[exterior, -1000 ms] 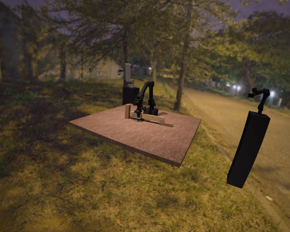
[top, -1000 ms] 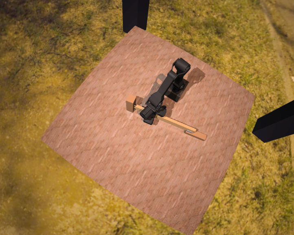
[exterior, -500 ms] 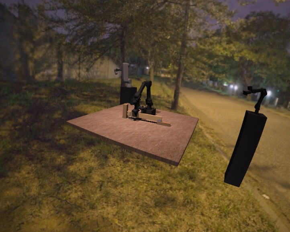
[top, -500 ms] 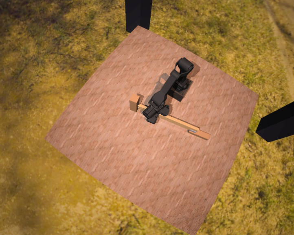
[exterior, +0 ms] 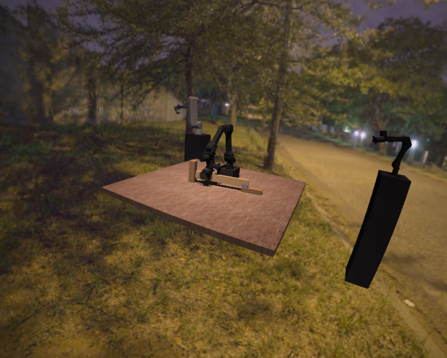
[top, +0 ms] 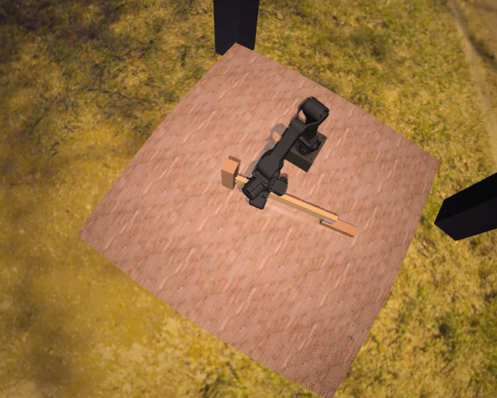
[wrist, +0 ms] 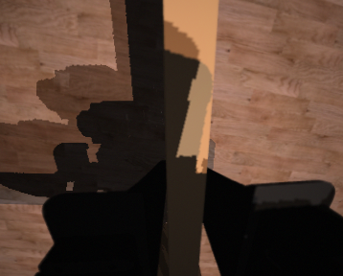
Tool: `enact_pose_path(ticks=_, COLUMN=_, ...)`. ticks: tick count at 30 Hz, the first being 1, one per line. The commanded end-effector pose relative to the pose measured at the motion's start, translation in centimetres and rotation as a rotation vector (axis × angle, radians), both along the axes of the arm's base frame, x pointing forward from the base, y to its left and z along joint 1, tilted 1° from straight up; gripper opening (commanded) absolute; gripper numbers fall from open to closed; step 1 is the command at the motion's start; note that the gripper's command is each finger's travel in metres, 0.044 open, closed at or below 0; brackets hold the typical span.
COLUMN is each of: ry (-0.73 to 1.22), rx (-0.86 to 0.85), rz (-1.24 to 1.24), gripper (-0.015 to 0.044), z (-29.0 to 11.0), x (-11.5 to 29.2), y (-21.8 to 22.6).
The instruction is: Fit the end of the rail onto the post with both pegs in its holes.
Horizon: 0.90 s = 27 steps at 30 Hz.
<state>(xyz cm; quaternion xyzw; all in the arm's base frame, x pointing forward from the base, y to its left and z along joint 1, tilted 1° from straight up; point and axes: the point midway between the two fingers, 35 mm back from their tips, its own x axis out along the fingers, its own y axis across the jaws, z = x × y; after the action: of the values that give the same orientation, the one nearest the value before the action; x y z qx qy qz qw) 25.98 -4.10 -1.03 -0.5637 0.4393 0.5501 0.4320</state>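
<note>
The long wooden rail [top: 302, 204] [exterior: 229, 180] [wrist: 192, 29] runs across the table [top: 207, 269] [exterior: 223, 212]. Its far end rests at the metal bracket [top: 328, 222] on the low footboard block [top: 347, 228] [exterior: 255, 191]. Its near end is lifted off the table, close beside the short wooden post [top: 228, 172] [exterior: 192, 170]. My gripper [top: 260, 193] [exterior: 208, 176] [wrist: 176, 165] is shut on the rail near that end, one finger on each side. The arm hides the pegs and the holes, so I cannot tell whether the rail's end touches the post.
The arm's base [top: 306, 151] stands just behind the rail. Black pillars stand off the table at the back [top: 235, 25] [exterior: 195, 145] and at the right [top: 468, 211] [exterior: 376, 227]. Grass surrounds the table.
</note>
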Motion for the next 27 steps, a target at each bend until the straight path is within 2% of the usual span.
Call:
enact_pose_path(ticks=1, ry=-0.009, rx=-0.002, rz=0.002, gripper=0.0, z=0.22, x=0.35, y=-0.21)
enact_pose_path(ticks=20, ry=-0.009, rx=-0.002, rz=0.002, gripper=0.0, z=0.26, x=0.49, y=-0.77)
enact_pose_path(ticks=27, ry=0.001, rx=0.0, rz=0.0, gripper=0.0184, z=0.02, x=0.13, y=-0.56)
